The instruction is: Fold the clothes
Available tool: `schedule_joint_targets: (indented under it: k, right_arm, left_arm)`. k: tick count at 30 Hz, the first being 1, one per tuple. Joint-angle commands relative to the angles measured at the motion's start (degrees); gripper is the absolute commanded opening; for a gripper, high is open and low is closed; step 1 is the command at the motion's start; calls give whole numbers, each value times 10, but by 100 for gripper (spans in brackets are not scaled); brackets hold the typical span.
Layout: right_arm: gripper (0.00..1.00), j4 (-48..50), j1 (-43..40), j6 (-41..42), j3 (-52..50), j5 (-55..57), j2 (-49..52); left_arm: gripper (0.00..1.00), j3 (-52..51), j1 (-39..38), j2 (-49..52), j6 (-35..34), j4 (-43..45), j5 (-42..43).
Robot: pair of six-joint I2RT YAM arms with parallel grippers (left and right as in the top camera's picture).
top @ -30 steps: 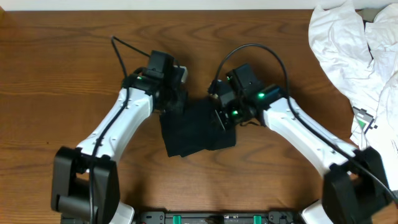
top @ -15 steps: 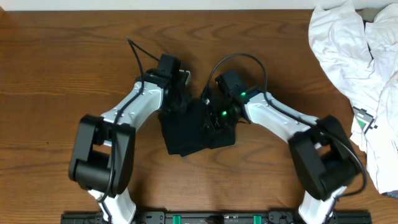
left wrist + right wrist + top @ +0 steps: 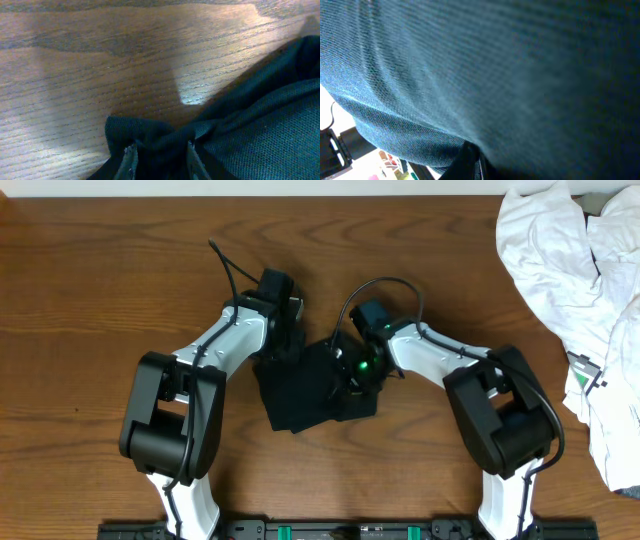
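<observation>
left end effector [image 3: 160, 156] is part open at dark garment [image 3: 300, 395]; right end effector [image 3: 349, 374] tilts onto it.

Left tool [image 3: 279, 350] is shifting a little right and toward the near edge versus a second ago, and is part open over the far-left corner of the dark teal knit cloth [image 3: 305, 398]. The left arm's white forearm [image 3: 225, 340] is swinging inward, with its black elbow joint moving up from the near-left edge toward the middle of the brown wooden worktop [image 3: 90, 300]. Right tool [image 3: 352, 375] is sliding left and nearer, from the cloth's far-right edge to over the cloth. The right arm's elbow [image 3: 500, 415] is pulling in from the near-right corner. The black cable loop [image 3: 385, 282] above the right arm is getting lower and tighter.
</observation>
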Motion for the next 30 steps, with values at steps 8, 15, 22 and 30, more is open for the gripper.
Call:
schedule_joint_targets:
  k: [8, 15, 22, 30]
  right_arm:
    - [16, 7, -91, -77, 5, 158, 34]
    - [19, 5, -111, -96, 69, 159, 33]
    - [20, -73, -110, -126, 136, 159, -13]
    - [24, -170, -109, -135, 164, 159, -160]
  left_arm:
    - [34, -42, 4, 37, -127, -117, -44]
    - [34, -42, 3, 37, -164, -207, 22]
    - [28, -34, 3, 26, -156, -202, -1]
    - [34, -13, 9, -108, -157, -181, -90]
